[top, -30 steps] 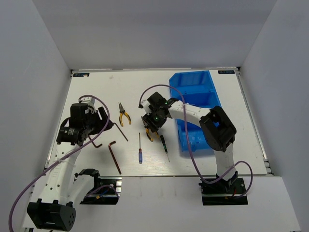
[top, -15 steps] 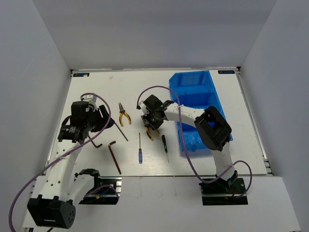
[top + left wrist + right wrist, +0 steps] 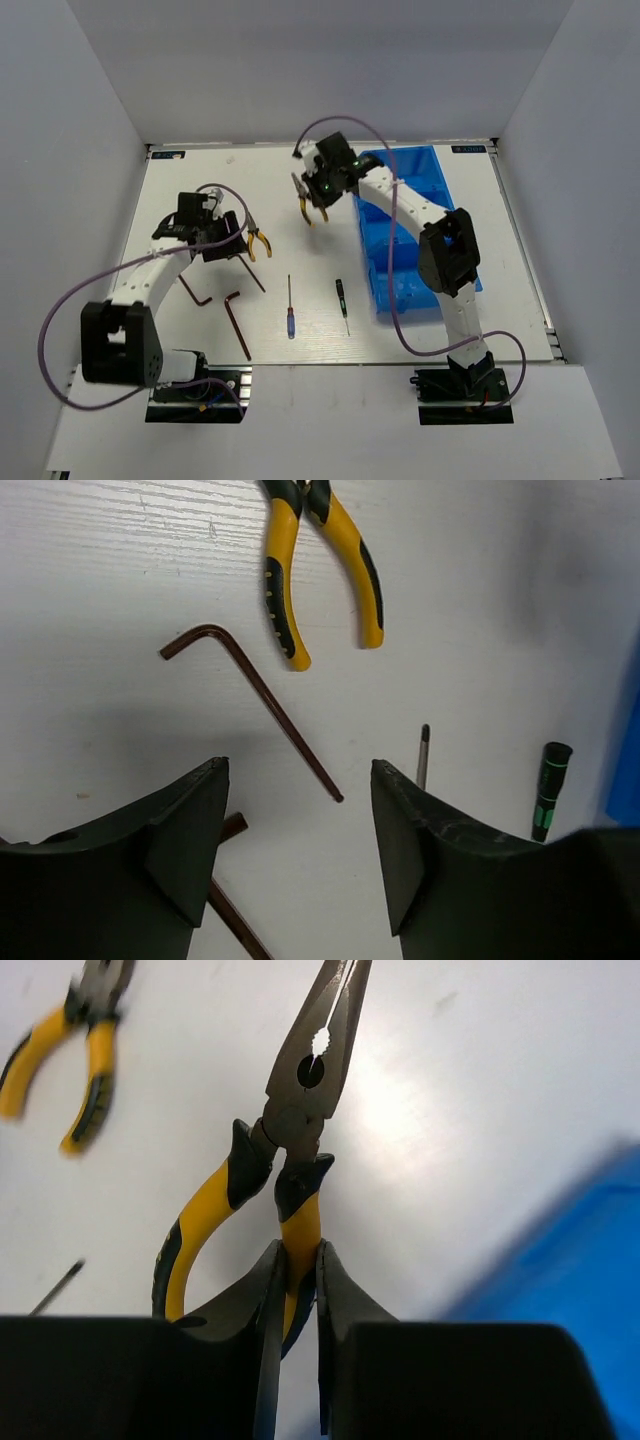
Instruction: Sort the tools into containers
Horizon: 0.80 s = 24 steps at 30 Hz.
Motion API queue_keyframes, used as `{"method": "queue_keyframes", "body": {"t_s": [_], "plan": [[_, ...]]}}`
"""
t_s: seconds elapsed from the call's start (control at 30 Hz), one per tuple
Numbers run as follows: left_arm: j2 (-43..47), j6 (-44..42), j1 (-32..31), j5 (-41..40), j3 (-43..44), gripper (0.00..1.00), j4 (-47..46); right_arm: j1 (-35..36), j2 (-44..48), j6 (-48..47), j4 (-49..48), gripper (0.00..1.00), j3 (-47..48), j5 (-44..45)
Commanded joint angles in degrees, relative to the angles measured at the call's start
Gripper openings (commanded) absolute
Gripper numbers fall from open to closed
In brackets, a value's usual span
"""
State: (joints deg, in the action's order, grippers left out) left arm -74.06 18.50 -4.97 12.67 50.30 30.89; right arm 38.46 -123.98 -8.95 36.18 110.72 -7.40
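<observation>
Now the right pincer (image 3: 297, 1260) is clamped narrowly on one handle of the yellow-and-black long-nose pliers (image 3: 312, 1070), which hang above the white table (image 3: 200, 180) just left of the bright blue plastic bin (image 3: 415, 170). It would be best to carry them well over a compartment and lower them before release, since a one-handle hold may swing. The left pincer (image 3: 298, 770) gapes wide and empty over a dark L-shaped hex key (image 3: 265, 695). No writing is readable.

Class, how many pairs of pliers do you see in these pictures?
2. The loose pliers lie on the table, left of centre; the held pliers hang from the right gripper.
</observation>
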Motion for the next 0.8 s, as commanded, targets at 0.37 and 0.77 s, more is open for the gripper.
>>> {"method": "queue_keyframes", "body": {"t_s": [0.37,0.77], "plan": [[-20.32,-5.14,-5.39,-7.13,12.01,0.67,-3.30,-16.38,1.03,-10.03,-13.23,0.00,7.94,23.22],[-23.32,-5.14,-7.60,-10.38,10.79,0.67,-4.96,-22.90,4.45,-13.82,-23.26,0.00,-8.85,15.13]]}}
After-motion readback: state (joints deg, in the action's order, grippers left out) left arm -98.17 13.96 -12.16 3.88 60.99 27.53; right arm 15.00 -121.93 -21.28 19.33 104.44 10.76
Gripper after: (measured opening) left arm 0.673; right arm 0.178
